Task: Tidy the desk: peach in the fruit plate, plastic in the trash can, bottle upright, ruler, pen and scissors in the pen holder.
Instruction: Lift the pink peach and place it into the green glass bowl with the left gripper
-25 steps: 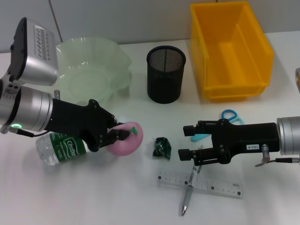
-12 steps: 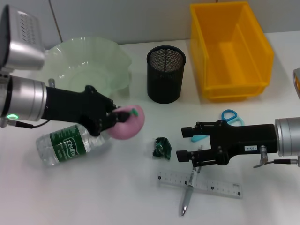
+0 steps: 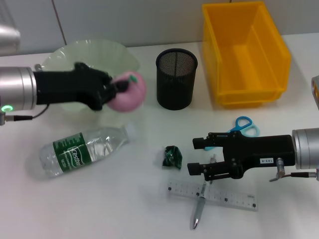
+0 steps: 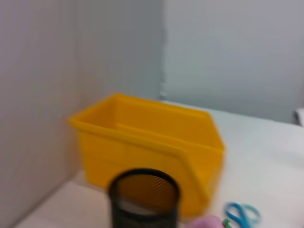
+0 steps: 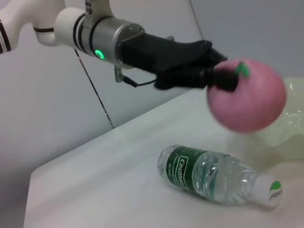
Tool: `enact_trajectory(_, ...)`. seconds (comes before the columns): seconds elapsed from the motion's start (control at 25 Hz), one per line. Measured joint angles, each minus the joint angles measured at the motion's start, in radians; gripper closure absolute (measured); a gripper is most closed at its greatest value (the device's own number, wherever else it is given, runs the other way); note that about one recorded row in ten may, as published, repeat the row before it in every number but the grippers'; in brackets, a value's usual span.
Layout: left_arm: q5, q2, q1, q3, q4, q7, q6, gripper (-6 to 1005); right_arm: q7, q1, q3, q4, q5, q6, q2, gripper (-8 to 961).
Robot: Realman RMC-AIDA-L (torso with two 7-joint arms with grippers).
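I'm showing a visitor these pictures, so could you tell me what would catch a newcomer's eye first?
The pink peach held up by the left gripper at the rim of the pale green plate, back left. Then the yellow bin, back right. In front, the right gripper hangs open over the ruler and pen.

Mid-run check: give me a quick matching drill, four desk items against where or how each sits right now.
Items:
1. peach
2. water bottle
3. pen
4. scissors

States:
A. lying on its side on the desk
B. beside the right claw, in front of the yellow bin
C. lying across the ruler
D. held in the left claw by the fruit plate

Pairs: 1-D, 2-A, 3-C, 4-B
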Motion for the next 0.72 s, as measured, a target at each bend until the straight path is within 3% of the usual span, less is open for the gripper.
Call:
enact_trajectory(0.04, 0.000, 0.000, 0.000, 0.000, 0.000, 0.000, 0.000, 945, 0.000, 0.000, 0.000, 0.000, 0.000, 0.000, 0.000, 172)
enact_trajectory(0.08, -0.064, 0.000, 0.021, 0.003, -0.007, 0.000, -0.092, 945, -0.001, 0.002, -0.001, 0.000, -0.001, 0.001, 0.001, 172)
enact_trajectory(0.16, -0.064, 0.000, 0.021, 0.003, -0.007, 0.000, -0.092, 944, -0.001, 0.004, -0.004, 0.000, -0.001, 0.001, 0.001, 172)
enact_trajectory(0.2, -0.141, -0.003, 0.029, 0.008, -0.036, -0.002, -0.196, 944, -0.001, 0.006, -0.009, -0.001, -0.001, 0.001, 0.002, 173)
enact_trajectory(0.24, -0.151, -0.003, 0.028, 0.008, -0.044, -0.002, -0.214, 943, -0.001, 0.006, -0.009, -0.001, -0.001, 0.001, 0.002, 173)
enact_trajectory(0.72, -0.183, -0.004, -0.008, 0.009, -0.160, -0.008, -0.506, 939, -0.002, 0.008, -0.012, -0.002, -0.001, 0.006, 0.005, 175)
